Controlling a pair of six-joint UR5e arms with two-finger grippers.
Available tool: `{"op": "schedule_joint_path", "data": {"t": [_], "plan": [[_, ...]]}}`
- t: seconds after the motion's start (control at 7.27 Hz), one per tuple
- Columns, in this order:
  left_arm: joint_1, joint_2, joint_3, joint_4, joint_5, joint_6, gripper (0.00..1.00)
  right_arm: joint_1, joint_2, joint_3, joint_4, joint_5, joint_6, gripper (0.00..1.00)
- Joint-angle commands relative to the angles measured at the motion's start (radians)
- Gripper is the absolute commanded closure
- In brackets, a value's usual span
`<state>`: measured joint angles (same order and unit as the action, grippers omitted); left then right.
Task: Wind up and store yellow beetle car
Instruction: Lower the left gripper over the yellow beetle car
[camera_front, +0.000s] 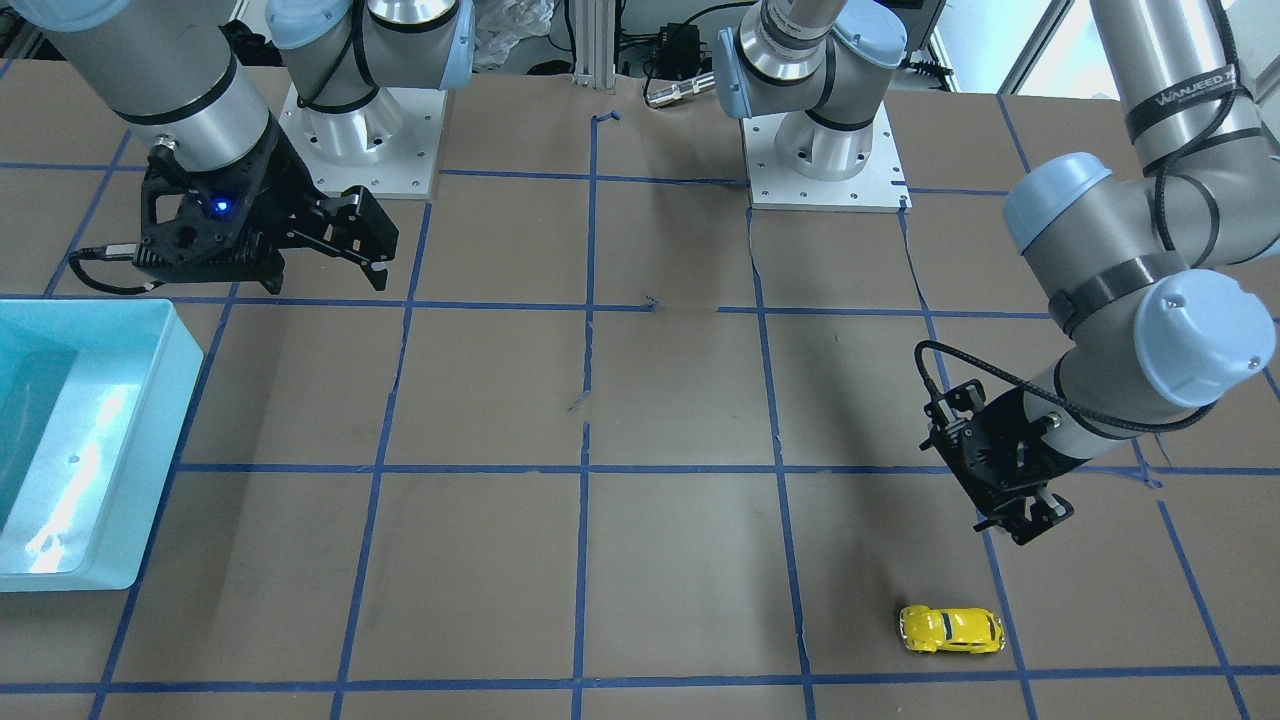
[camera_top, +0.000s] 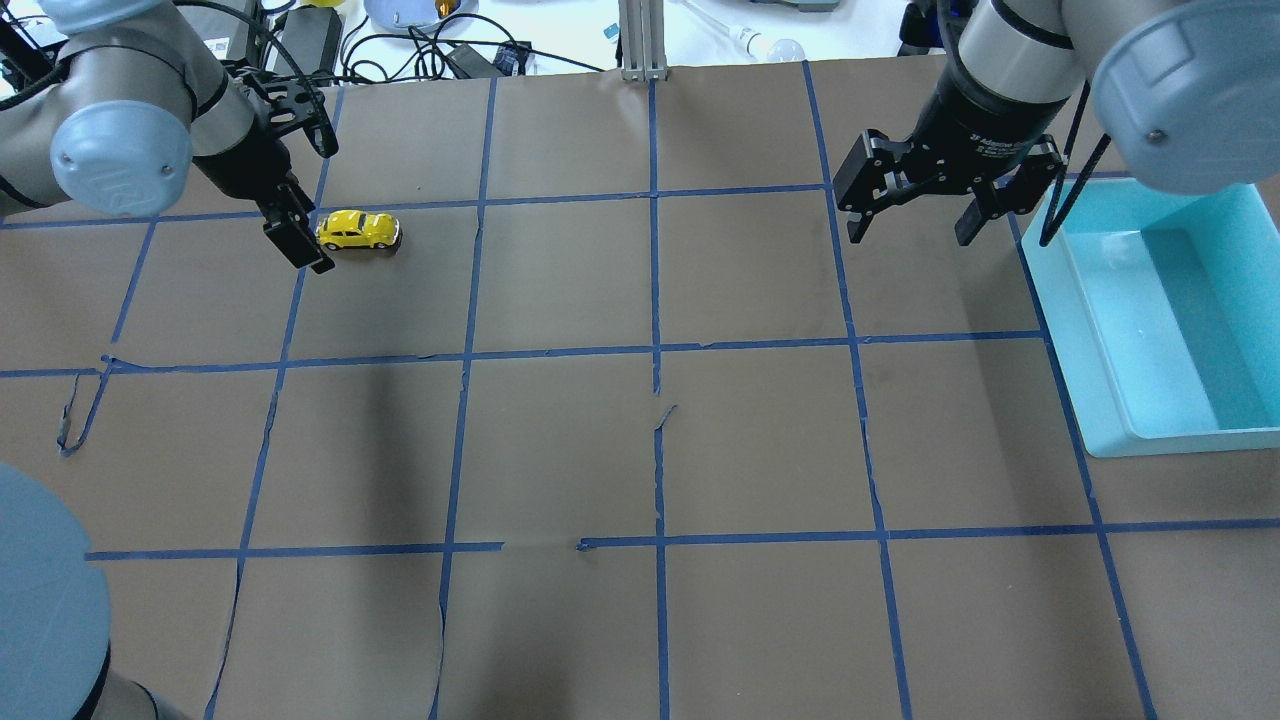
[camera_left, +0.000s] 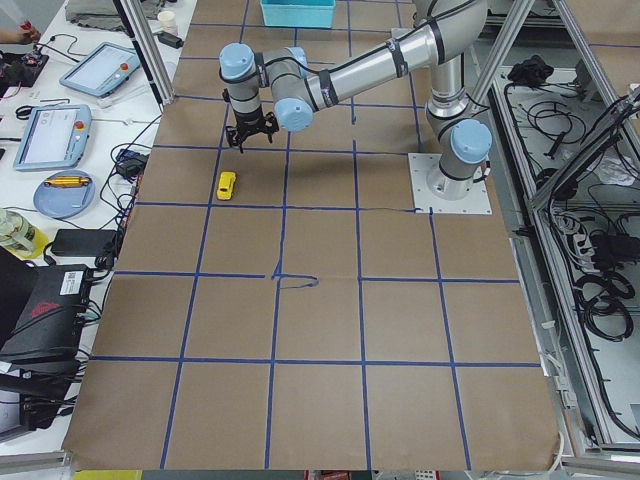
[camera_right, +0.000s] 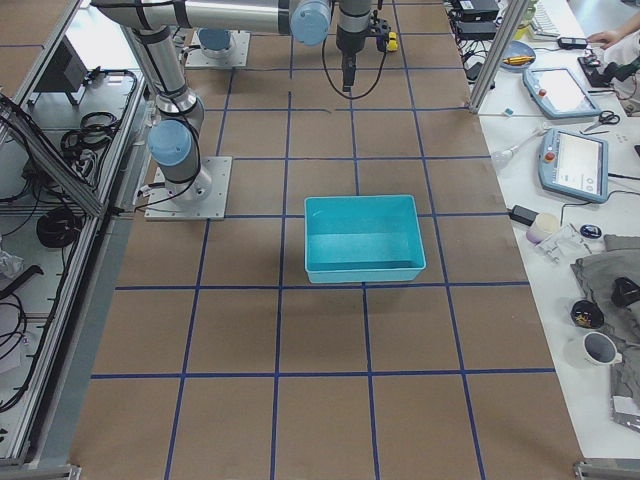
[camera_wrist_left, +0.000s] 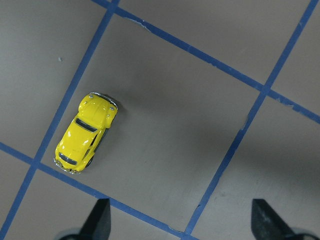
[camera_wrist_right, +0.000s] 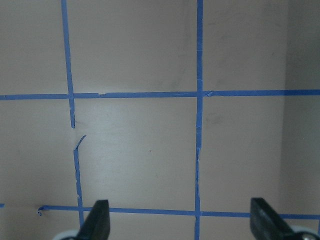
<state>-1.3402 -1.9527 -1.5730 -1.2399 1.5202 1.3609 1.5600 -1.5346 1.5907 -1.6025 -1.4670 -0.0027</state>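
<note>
The yellow beetle car (camera_top: 357, 230) stands on its wheels on the brown table, in the far left square of the overhead view. It also shows in the front view (camera_front: 950, 630) and the left wrist view (camera_wrist_left: 86, 132). My left gripper (camera_top: 300, 180) hovers just beside and above the car, open and empty; its fingertips (camera_wrist_left: 100, 220) stand wide apart, with the car ahead of the left one. My right gripper (camera_top: 912, 225) is open and empty above bare table, just left of the teal bin (camera_top: 1075, 340).
The teal bin (camera_front: 185, 340) is empty and sits right of the table's middle. Blue tape lines grid the brown table (camera_top: 650, 450). Cables and devices lie beyond the far edge. The two arm bases (camera_front: 825, 160) stand at the robot's side.
</note>
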Motion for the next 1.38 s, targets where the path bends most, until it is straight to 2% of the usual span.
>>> {"op": "schedule_joint_path", "data": {"t": [0.0, 0.14, 0.28, 0.41, 0.55, 0.83, 1.24], "plan": [[0.000, -0.049, -0.018, 0.079, 0.001, 0.100, 0.00, 0.000, 0.001, 0.000, -0.001, -0.001, 0.003, 0.00], [0.000, -0.089, -0.007, 0.173, 0.011, 0.251, 0.00, 0.000, 0.002, 0.000, -0.004, -0.001, 0.004, 0.00], [0.000, -0.130, 0.043, 0.192, 0.011, 0.282, 0.00, 0.000, 0.002, 0.002, -0.013, -0.003, 0.004, 0.00], [0.000, -0.173, 0.123, 0.186, 0.011, 0.317, 0.05, -0.002, 0.002, 0.002, -0.013, -0.003, 0.006, 0.00], [0.000, -0.222, 0.177, 0.175, 0.012, 0.326, 0.05, -0.002, 0.001, 0.000, -0.013, -0.003, 0.004, 0.00], [0.000, -0.281, 0.218, 0.169, 0.046, 0.469, 0.05, -0.002, 0.002, 0.000, -0.010, -0.001, 0.004, 0.00], [-0.025, -0.322, 0.258, 0.056, 0.116, 0.475, 0.09, -0.003, 0.001, 0.000, -0.011, -0.007, -0.002, 0.00]]}}
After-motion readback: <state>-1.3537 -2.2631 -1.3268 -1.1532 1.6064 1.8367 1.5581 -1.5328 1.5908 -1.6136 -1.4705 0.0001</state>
